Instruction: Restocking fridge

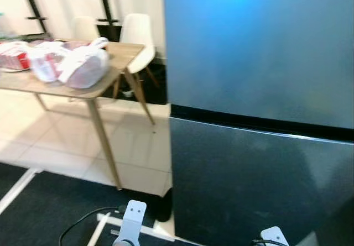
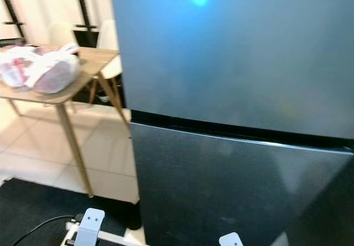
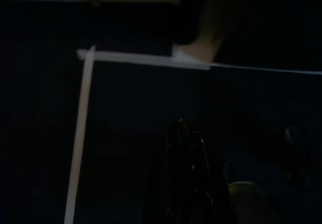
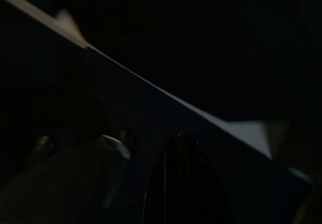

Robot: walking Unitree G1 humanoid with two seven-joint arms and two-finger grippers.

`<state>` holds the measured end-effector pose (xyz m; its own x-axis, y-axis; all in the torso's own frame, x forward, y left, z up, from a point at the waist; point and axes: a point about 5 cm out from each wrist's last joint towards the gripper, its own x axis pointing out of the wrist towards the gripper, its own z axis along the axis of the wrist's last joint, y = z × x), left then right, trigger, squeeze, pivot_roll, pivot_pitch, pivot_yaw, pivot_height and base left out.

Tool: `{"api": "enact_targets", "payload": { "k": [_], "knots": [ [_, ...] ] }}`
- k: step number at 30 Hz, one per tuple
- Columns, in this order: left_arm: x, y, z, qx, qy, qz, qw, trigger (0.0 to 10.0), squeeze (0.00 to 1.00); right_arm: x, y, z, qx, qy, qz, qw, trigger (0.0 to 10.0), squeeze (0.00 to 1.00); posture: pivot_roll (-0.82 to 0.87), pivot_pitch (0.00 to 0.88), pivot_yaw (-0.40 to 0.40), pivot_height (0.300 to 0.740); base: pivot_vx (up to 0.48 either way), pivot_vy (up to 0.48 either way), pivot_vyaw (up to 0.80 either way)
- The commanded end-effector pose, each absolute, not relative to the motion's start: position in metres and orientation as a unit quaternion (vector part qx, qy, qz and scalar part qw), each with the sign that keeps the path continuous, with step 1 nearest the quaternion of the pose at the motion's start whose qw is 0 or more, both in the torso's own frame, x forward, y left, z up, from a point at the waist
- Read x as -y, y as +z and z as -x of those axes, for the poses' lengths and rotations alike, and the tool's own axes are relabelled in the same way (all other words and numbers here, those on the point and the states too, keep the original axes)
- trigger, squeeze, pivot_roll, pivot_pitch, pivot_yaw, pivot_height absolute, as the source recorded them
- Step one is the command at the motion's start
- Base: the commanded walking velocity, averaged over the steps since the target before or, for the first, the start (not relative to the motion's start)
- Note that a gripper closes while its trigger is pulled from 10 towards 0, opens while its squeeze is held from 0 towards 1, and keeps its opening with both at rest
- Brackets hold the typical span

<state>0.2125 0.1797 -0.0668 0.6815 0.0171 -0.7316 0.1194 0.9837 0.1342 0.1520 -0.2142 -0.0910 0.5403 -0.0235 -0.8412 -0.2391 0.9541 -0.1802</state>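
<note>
A tall dark fridge (image 1: 260, 63) stands right in front of me, its upper door and its lower door (image 1: 249, 185) both closed, with a black seam (image 1: 260, 121) between them. On a wooden table (image 1: 119, 52) to the left lie white plastic bags (image 1: 83, 66) with red-and-white packs inside. Both arms hang low: the left wrist (image 1: 131, 218) and the right wrist (image 1: 272, 236) peek in at the bottom edge. In the dark wrist views the left gripper (image 3: 183, 128) and the right gripper (image 4: 180, 138) point at the floor, fingers together, holding nothing.
A white chair (image 1: 138, 33) stands behind the table, whose slanted legs (image 1: 105, 141) reach toward the fridge's left side. White tape lines (image 1: 16, 188) and a black cable (image 1: 83, 221) cross the dark mat at my feet. Pale tiles lie beyond.
</note>
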Motion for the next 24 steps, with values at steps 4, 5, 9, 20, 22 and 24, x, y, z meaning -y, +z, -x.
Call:
{"api": "enact_targets", "payload": {
  "k": [4,5,9,20,22,24],
  "knots": [
    [-0.179,-0.068,-0.210,-0.401,-0.034,-0.090,0.911,10.0,0.00,0.209,-0.090,-0.157,-0.469,0.065,0.140,0.870,10.0,0.00,-0.06,0.023,0.000,0.726,0.000,0.000,0.80],
    [-0.179,-0.068,-0.210,-0.401,-0.035,-0.090,0.911,10.0,0.00,0.208,-0.090,-0.157,-0.469,0.066,0.140,0.870,10.0,0.00,-0.06,0.023,0.000,0.726,0.000,0.000,0.80],
    [-0.179,-0.069,-0.209,-0.401,-0.037,-0.091,0.911,10.0,0.00,0.204,-0.091,-0.157,-0.468,0.068,0.139,0.870,10.0,0.00,-0.06,0.023,0.001,0.726,0.000,0.000,0.80],
    [-0.178,-0.068,-0.210,-0.399,-0.040,-0.093,0.911,10.0,0.00,0.195,-0.093,-0.157,-0.469,0.071,0.139,0.869,10.0,0.00,-0.06,0.023,0.005,0.726,0.000,0.000,0.80],
    [-0.178,-0.068,-0.211,-0.399,-0.041,-0.093,0.911,10.0,0.00,0.195,-0.093,-0.157,-0.469,0.071,0.139,0.869,10.0,0.00,-0.06,0.022,0.005,0.726,0.000,0.000,0.80],
    [-0.178,-0.068,-0.211,-0.399,-0.042,-0.094,0.911,10.0,0.00,0.193,-0.093,-0.157,-0.469,0.071,0.139,0.869,10.0,0.00,-0.06,0.020,0.007,0.726,0.000,0.000,0.80]
  ]
}}
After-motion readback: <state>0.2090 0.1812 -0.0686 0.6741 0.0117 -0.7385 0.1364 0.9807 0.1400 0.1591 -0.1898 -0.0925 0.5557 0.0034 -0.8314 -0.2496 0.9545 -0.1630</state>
